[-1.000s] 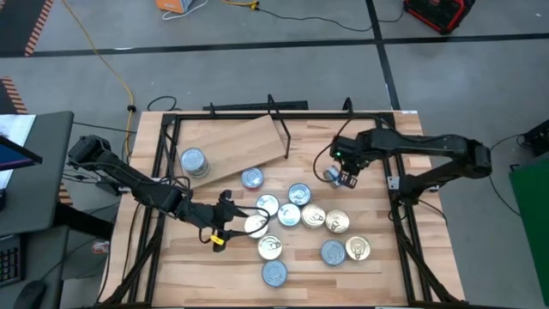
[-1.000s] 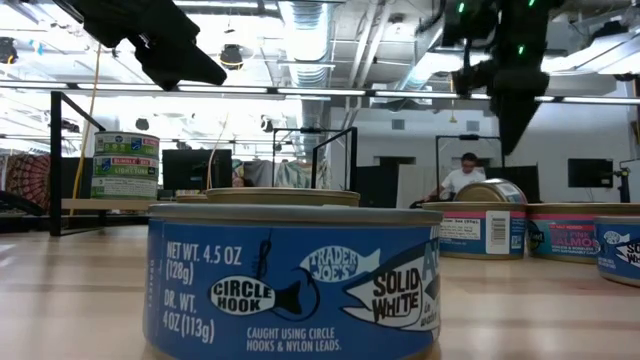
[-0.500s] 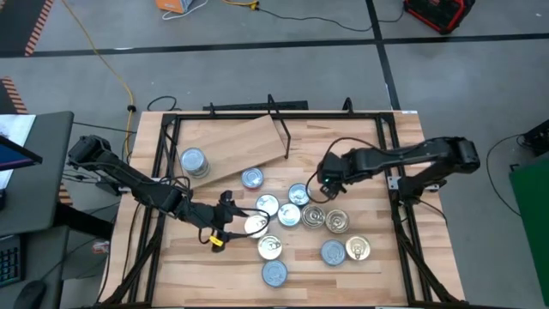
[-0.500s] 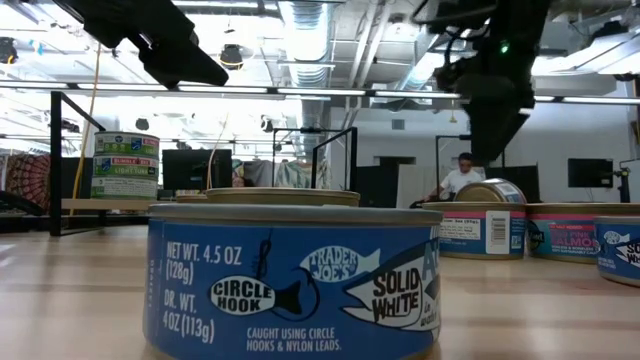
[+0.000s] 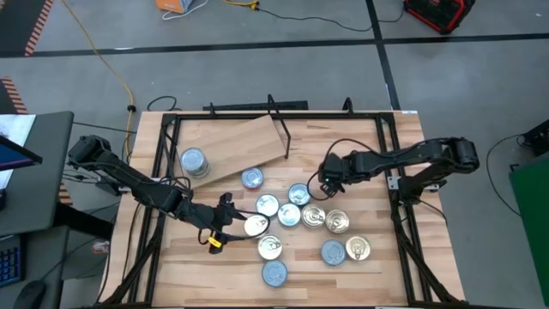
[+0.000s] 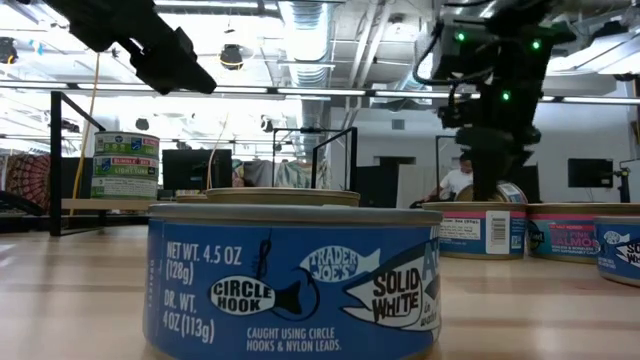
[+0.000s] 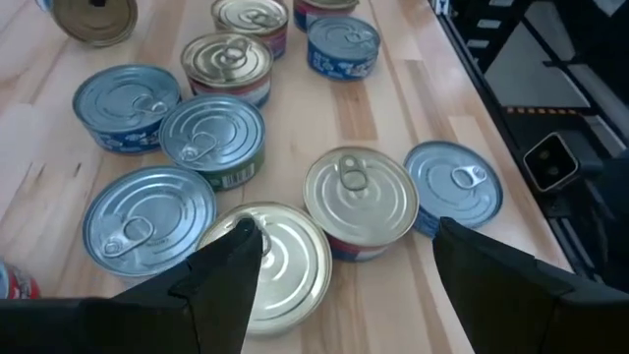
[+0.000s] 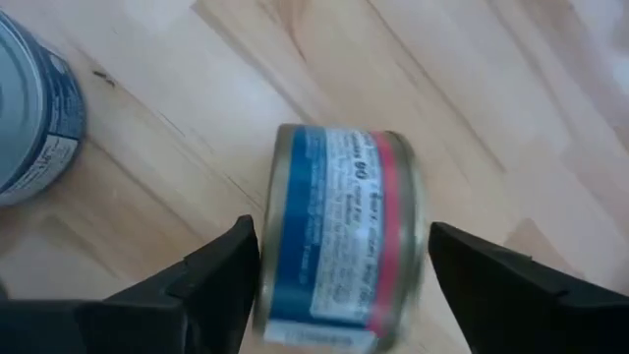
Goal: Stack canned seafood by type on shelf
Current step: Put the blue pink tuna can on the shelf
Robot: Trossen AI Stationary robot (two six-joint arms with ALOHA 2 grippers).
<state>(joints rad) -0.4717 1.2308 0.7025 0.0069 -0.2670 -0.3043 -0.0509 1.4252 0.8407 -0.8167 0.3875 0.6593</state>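
Looking down on the big wooden butcher-block table (image 5: pixel 377 266), we see two dark robot arms and many small flat round tins of fish. At about eleven o'clock lies the shelf, a light plywood board (image 5: pixel 244 142) with a thin black metal rod (image 5: pixel 278 129) standing at its edge. One short stack of green-labelled tins with a silver lid (image 5: pixel 195 162) sits at the board's nine o'clock end, and one blue tin (image 5: pixel 252 178) sits just beside the board's near edge. The other tins lie in a loose bunch in the middle of the table, some silver on top (image 5: pixel 299 195) and some gold on top (image 5: pixel 336 222). Our left gripper (image 5: pixel 230 225) hangs over the bunch's nine o'clock side, right above a pale gold-lidded tin (image 7: pixel 273 265). Its two dark fingers (image 7: pixel 228 265) are spread wide, well above that tin, and they do not touch it. Our right gripper (image 5: pixel 329 182) is at the bunch's one o'clock side. Its fingers (image 8: pixel 218 265) are spread wide too, around a tin with a blue and pink label (image 8: pixel 339 236) that is tipped up on its edge on the wood. The fingers stand beside that tin with small gaps, not squeezing it. From table height, a big blue tin marked "solid white" (image 6: pixel 290 280) fills the front, and a person (image 6: pixel 458 178) sits far back in the room.
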